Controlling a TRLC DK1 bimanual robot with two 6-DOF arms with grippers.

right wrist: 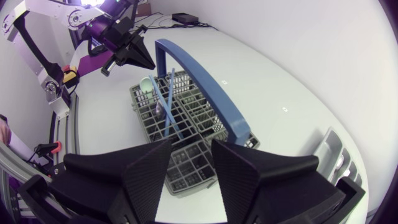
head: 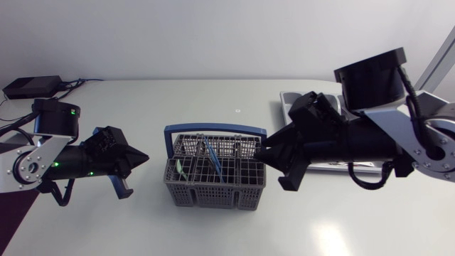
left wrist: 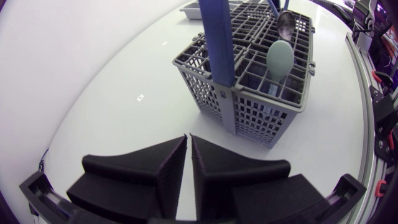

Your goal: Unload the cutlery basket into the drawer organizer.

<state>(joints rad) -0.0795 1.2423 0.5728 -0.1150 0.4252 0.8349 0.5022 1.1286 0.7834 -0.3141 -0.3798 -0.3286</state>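
For the left gripper (left wrist: 188,138): clenched on nothing, only a thin slit between the fingers, low over the white table (left wrist: 112,93). Ahead of its tips, near but apart: the grey basket (left wrist: 261,115), upright on the table, with a blue handle (left wrist: 219,43) arched over the middle. In a corner compartment on the near side: a pale green spoon (left wrist: 280,59), bowl up. Just behind it: a metal spoon (left wrist: 286,25), also bowl up.

For the right gripper (right wrist: 191,146): released, fingers about half open, holding nothing, at the opposite end of the basket and facing the left gripper. Under the gap between its fingers: the end compartments of the basket; touching the rim or not, cannot tell. Farther ahead, beside the handle: two thin blue utensils (right wrist: 168,112), leaning and crossed. Behind this gripper, mostly hidden under its arm: the organizer (head: 284,99), on the table, well apart from the basket.
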